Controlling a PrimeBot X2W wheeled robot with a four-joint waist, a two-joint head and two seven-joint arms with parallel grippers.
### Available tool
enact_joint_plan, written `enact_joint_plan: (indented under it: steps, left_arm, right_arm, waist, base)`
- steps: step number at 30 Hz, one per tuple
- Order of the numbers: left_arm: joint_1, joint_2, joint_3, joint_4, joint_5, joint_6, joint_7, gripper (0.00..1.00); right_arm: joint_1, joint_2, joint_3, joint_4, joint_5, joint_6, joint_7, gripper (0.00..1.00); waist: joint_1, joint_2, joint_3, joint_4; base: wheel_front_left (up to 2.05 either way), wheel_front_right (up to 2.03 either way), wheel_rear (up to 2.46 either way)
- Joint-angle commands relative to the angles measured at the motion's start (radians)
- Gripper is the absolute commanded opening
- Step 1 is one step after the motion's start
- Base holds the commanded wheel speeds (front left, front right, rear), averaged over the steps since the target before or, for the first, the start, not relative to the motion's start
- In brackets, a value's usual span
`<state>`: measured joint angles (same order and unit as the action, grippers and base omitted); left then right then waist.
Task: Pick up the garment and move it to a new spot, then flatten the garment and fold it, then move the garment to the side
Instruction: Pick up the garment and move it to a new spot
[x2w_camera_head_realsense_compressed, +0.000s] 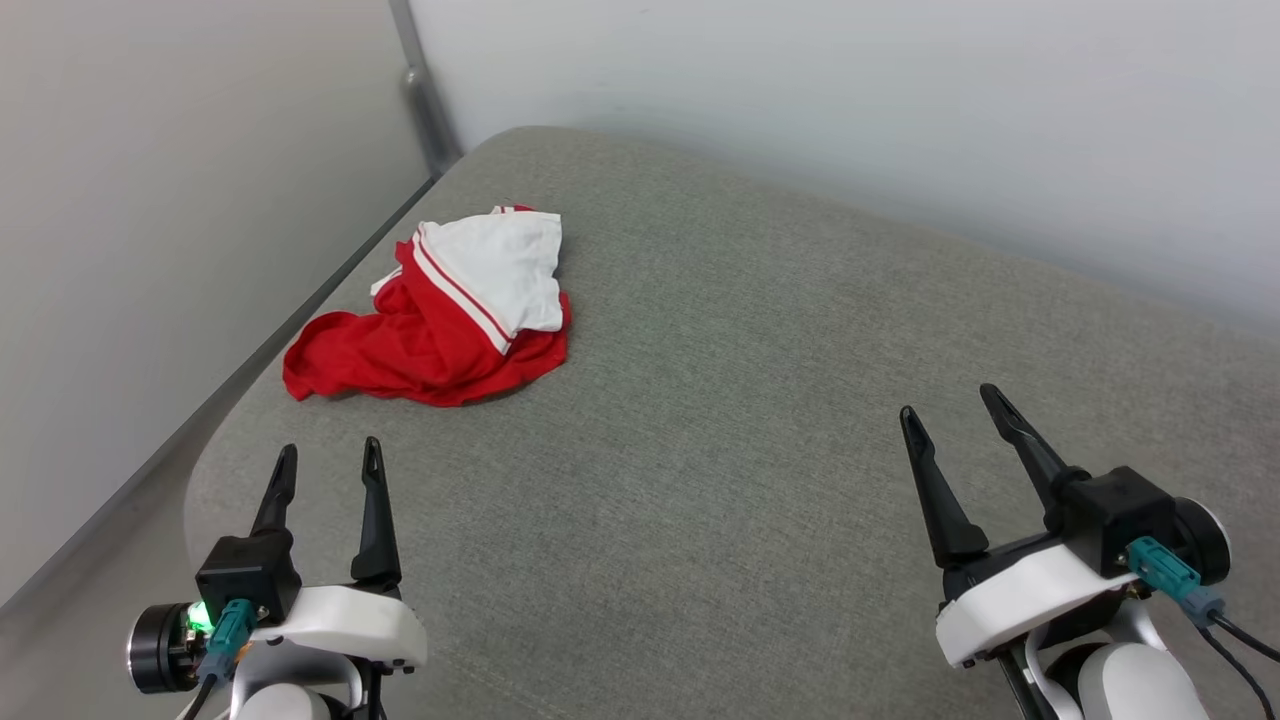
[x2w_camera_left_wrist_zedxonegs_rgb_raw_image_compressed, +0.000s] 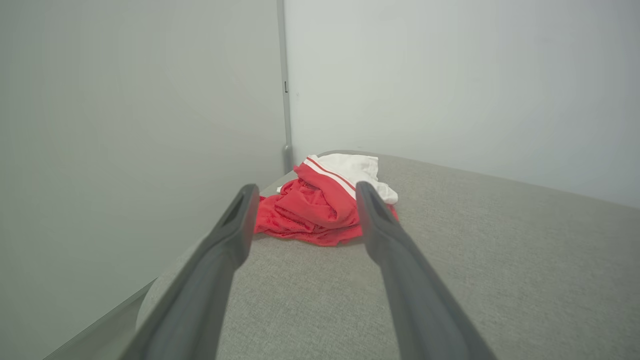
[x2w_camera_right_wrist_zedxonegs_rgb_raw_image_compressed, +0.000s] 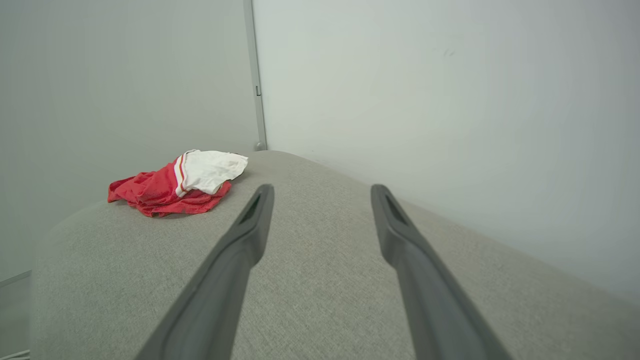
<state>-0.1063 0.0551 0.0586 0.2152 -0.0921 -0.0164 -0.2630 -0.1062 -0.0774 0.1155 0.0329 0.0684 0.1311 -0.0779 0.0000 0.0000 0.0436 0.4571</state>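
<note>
The garment (x2w_camera_head_realsense_compressed: 440, 315) lies crumpled in a heap near the far left corner of the grey cushioned surface (x2w_camera_head_realsense_compressed: 720, 420), red cloth underneath and a white sleeve with red-and-white striped trim on top. Its chest letters and number are hidden in the folds. My left gripper (x2w_camera_head_realsense_compressed: 329, 459) hovers open at the lower left, a short way in front of the heap. In the left wrist view the garment (x2w_camera_left_wrist_zedxonegs_rgb_raw_image_compressed: 320, 207) sits just beyond the fingertips. My right gripper (x2w_camera_head_realsense_compressed: 952, 402) is open at the lower right, far from the garment (x2w_camera_right_wrist_zedxonegs_rgb_raw_image_compressed: 172, 187).
The surface's left edge runs beside a pale wall (x2w_camera_head_realsense_compressed: 150, 250) with a narrow floor gap. A grey metal post (x2w_camera_head_realsense_compressed: 425, 100) stands in the back corner. Another pale wall (x2w_camera_head_realsense_compressed: 900, 110) runs behind. Wide bare cushion lies between the two grippers.
</note>
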Motion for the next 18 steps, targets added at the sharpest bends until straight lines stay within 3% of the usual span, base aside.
enact_joint_plan:
  steps: [1, 9, 18]
  left_arm:
    - [0.011, -0.002, 0.002, -0.005, 0.006, 0.000, -0.003, 1.00]
    - [-0.003, -0.003, 0.022, -0.010, 0.010, -0.010, -0.003, 1.00]
    - [-0.106, -0.004, 0.027, 0.021, -0.026, -0.012, -0.003, 1.00]
  right_arm:
    - [0.008, -0.005, 0.002, -0.005, -0.001, -0.001, 0.002, 1.00]
    - [0.009, -0.011, 0.003, -0.013, 0.000, -0.001, 0.008, 1.00]
    - [-0.023, -0.029, 0.004, -0.041, -0.003, -0.001, 0.026, 1.00]
  waist:
    - [0.0000, 0.0000, -0.006, 0.027]
    - [0.0000, 0.0000, -0.002, 0.029]
    - [0.0000, 0.0000, 0.065, -0.027]
  base:
    - [0.00, 0.00, 0.00]
    - [0.00, 0.00, 0.00]
    - [0.00, 0.00, 0.00]
